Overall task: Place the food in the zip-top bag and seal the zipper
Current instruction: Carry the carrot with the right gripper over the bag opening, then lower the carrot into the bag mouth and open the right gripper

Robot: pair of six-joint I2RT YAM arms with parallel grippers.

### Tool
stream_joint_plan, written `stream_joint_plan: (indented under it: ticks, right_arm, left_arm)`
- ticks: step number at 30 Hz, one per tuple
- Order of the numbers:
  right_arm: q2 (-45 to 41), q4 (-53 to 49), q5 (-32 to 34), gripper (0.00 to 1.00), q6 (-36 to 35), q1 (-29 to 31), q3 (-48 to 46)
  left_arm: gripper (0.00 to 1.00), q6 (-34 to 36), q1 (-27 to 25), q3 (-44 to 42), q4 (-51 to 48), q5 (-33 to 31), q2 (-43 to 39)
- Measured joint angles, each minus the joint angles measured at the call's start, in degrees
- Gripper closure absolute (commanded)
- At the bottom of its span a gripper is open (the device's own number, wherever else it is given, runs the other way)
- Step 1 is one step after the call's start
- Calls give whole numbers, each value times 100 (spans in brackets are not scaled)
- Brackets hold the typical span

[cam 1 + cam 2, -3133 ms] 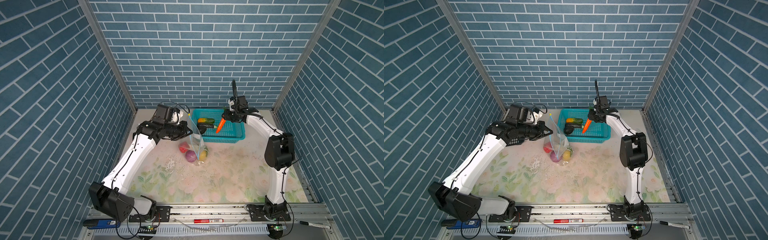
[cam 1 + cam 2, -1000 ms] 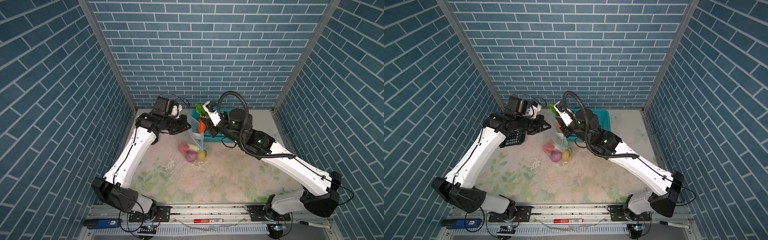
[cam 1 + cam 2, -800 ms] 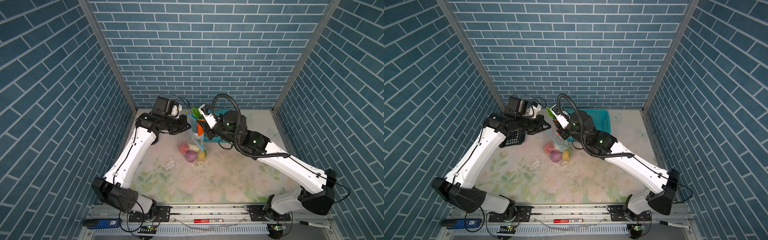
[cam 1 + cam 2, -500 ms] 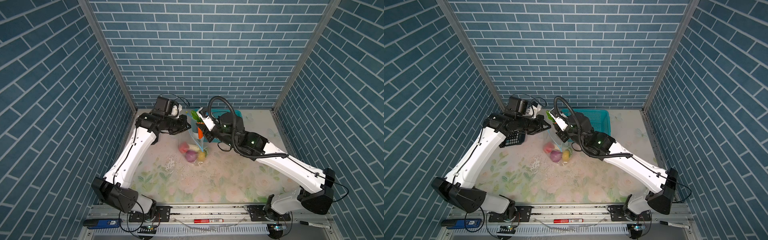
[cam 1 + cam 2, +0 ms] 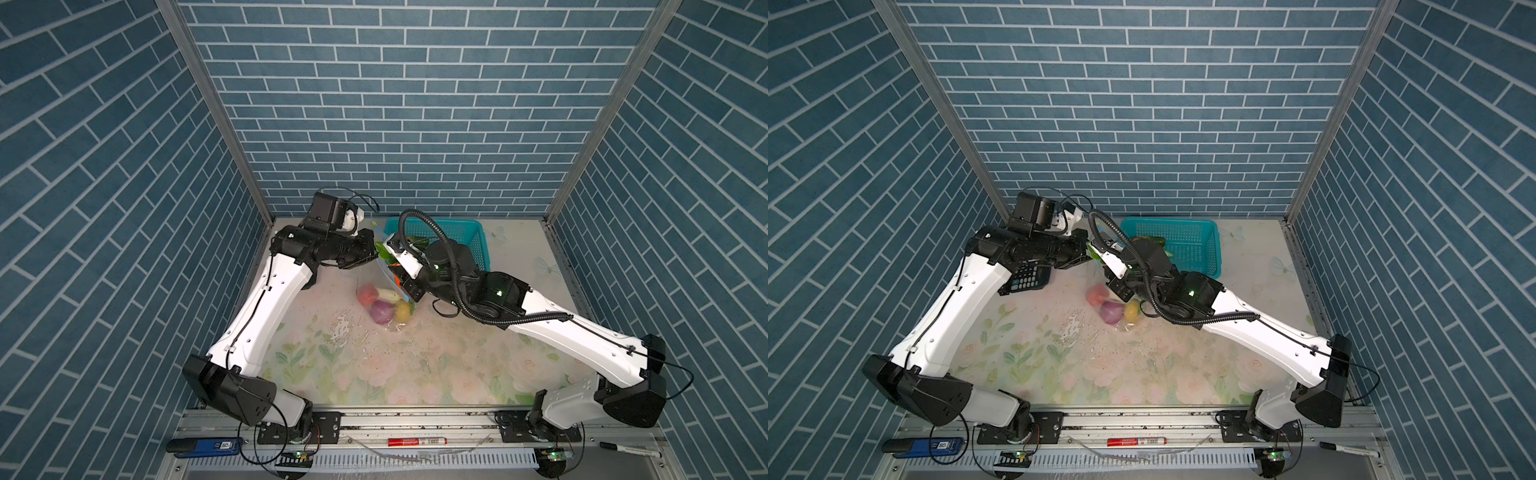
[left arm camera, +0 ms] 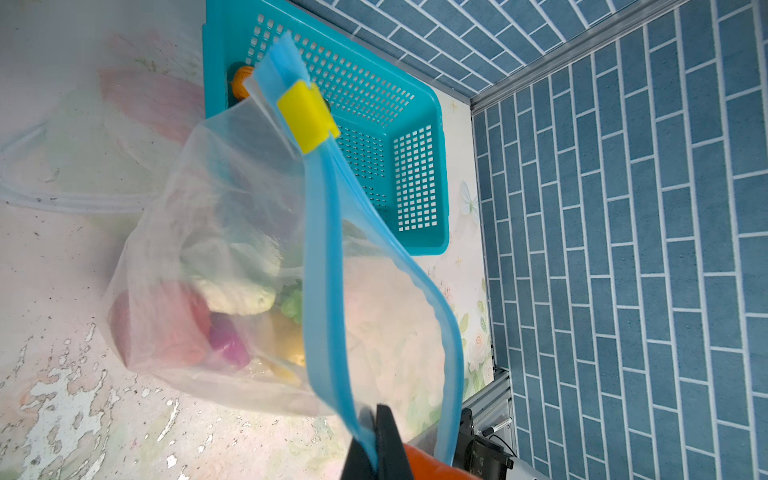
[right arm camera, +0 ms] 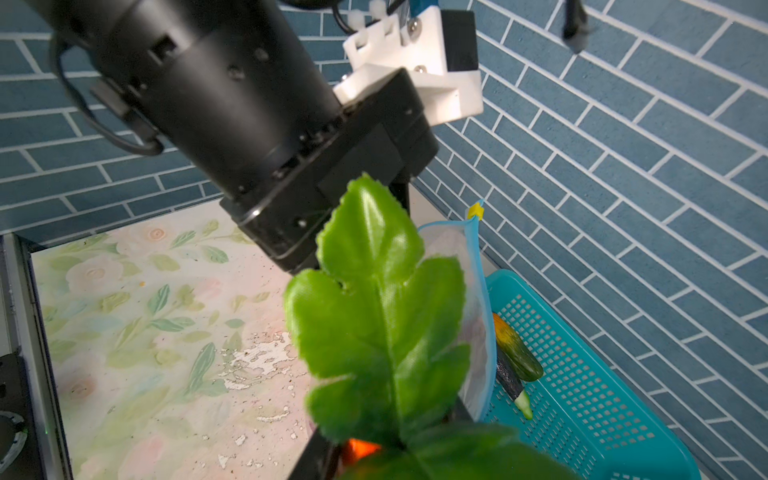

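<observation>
While the left hand (image 6: 376, 446) is pinched shut on the zipper (image 6: 322, 257) and holds the zip-top bag's mouth up from the surface, the right hand (image 5: 400, 281), partly closed around the carrot (image 7: 382, 324), stands just beside it at the open mouth. With the carrot's leaves up and its root end down, I judge the way in lies downward between the two blue lips. The left hand crowds that gap, and the basket (image 5: 471, 235) is close behind.

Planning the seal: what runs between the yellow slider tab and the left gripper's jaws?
Just the light-blue zipper strip, sides parted, from slider tab to left gripper, in the left wrist view.
</observation>
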Motion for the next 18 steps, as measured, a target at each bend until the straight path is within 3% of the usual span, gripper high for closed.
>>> stream_joint_plan:
  ticks: [18]
  right_arm:
    - [-376,-72,575,72,-2,90,-280]
  left_arm:
    - [100,-35,0,-2,0,-7,2]
